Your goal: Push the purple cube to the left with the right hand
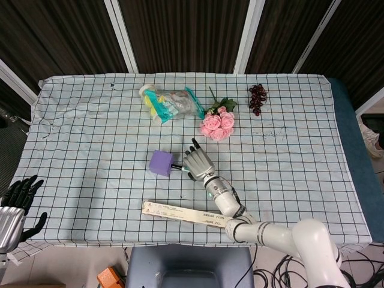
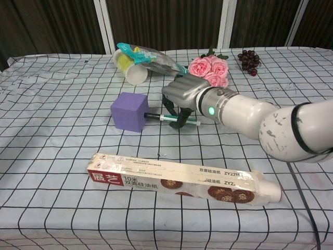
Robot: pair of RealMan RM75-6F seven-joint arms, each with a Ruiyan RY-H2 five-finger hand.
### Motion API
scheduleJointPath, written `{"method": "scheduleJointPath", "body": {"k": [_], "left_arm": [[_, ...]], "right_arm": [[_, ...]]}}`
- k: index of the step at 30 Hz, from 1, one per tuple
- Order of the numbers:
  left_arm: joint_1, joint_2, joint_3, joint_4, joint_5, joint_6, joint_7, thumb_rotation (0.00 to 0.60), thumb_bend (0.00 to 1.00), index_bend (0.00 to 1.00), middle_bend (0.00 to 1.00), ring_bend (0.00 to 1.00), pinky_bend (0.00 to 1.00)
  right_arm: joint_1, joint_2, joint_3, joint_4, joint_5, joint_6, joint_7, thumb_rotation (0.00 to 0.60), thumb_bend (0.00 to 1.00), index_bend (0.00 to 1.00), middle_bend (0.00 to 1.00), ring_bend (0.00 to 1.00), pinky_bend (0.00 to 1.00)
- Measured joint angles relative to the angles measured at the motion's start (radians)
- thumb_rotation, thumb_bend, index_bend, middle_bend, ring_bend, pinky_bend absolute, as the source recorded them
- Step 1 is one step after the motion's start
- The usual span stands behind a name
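The purple cube (image 1: 161, 162) (image 2: 129, 111) sits left of centre on the checked cloth, turned slightly askew. My right hand (image 1: 197, 162) (image 2: 182, 95) is just right of it, palm down, fingers curled around a green-and-white pen (image 1: 179, 168) (image 2: 171, 119). The pen's dark tip touches the cube's right face. My left hand (image 1: 12, 204) hangs beyond the table's lower left corner with its fingers spread and nothing in it; the chest view does not show it.
A long wrap box (image 1: 192, 216) (image 2: 182, 179) lies near the front edge. Pink roses (image 1: 219, 123) (image 2: 208, 70), dark grapes (image 1: 258, 98) (image 2: 248, 60) and a plastic bag of cups (image 1: 171, 103) (image 2: 143, 62) lie at the back.
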Motion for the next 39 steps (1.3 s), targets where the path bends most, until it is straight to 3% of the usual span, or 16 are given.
{"method": "scheduleJointPath", "body": {"k": [6, 14, 19, 24, 27, 29, 31, 32, 39], "left_arm": [[0.008, 0.002, 0.000, 0.000, 0.002, 0.014, -0.006, 0.600, 0.42, 0.00, 0.00, 0.00, 0.07], [0.007, -0.004, 0.000, -0.008, 0.004, 0.006, 0.019, 0.600, 0.42, 0.00, 0.00, 0.00, 0.07], [-0.002, -0.011, 0.000, -0.017, 0.003, -0.015, 0.045, 0.600, 0.42, 0.00, 0.00, 0.00, 0.07], [-0.012, -0.013, -0.003, -0.022, -0.006, -0.037, 0.053, 0.600, 0.42, 0.00, 0.00, 0.00, 0.07], [-0.018, -0.012, -0.006, -0.025, -0.016, -0.051, 0.053, 0.600, 0.42, 0.00, 0.00, 0.00, 0.07], [-0.021, -0.011, -0.007, -0.025, -0.019, -0.055, 0.052, 0.600, 0.42, 0.00, 0.00, 0.00, 0.07], [-0.021, -0.010, -0.007, -0.025, -0.021, -0.056, 0.049, 0.600, 0.42, 0.00, 0.00, 0.00, 0.07], [-0.021, -0.009, -0.007, -0.025, -0.022, -0.056, 0.048, 0.600, 0.42, 0.00, 0.00, 0.00, 0.07], [-0.018, -0.007, -0.004, -0.024, -0.015, -0.048, 0.044, 0.600, 0.42, 0.00, 0.00, 0.00, 0.07]], "right_arm": [[-0.053, 0.077, -0.054, -0.098, -0.047, 0.052, 0.015, 0.600, 0.54, 0.70, 0.45, 0.28, 0.17], [-0.251, 0.348, -0.230, -0.275, -0.226, 0.237, 0.101, 0.600, 0.54, 0.66, 0.45, 0.26, 0.16], [-0.328, 0.421, -0.282, -0.277, -0.277, 0.272, 0.205, 0.600, 0.54, 0.64, 0.44, 0.26, 0.15], [-0.342, 0.411, -0.296, -0.210, -0.282, 0.224, 0.234, 0.600, 0.54, 0.60, 0.40, 0.24, 0.11], [-0.343, 0.386, -0.298, -0.172, -0.277, 0.184, 0.232, 0.600, 0.54, 0.49, 0.36, 0.21, 0.07], [-0.345, 0.380, -0.296, -0.167, -0.264, 0.163, 0.227, 0.600, 0.54, 0.31, 0.29, 0.15, 0.02], [-0.349, 0.388, -0.293, -0.186, -0.233, 0.148, 0.212, 0.600, 0.53, 0.08, 0.16, 0.04, 0.00], [-0.351, 0.396, -0.291, -0.203, -0.215, 0.145, 0.200, 0.600, 0.54, 0.03, 0.12, 0.01, 0.00], [-0.417, 0.533, -0.279, -0.490, -0.158, 0.260, 0.149, 0.600, 0.48, 0.00, 0.00, 0.00, 0.00]]}}
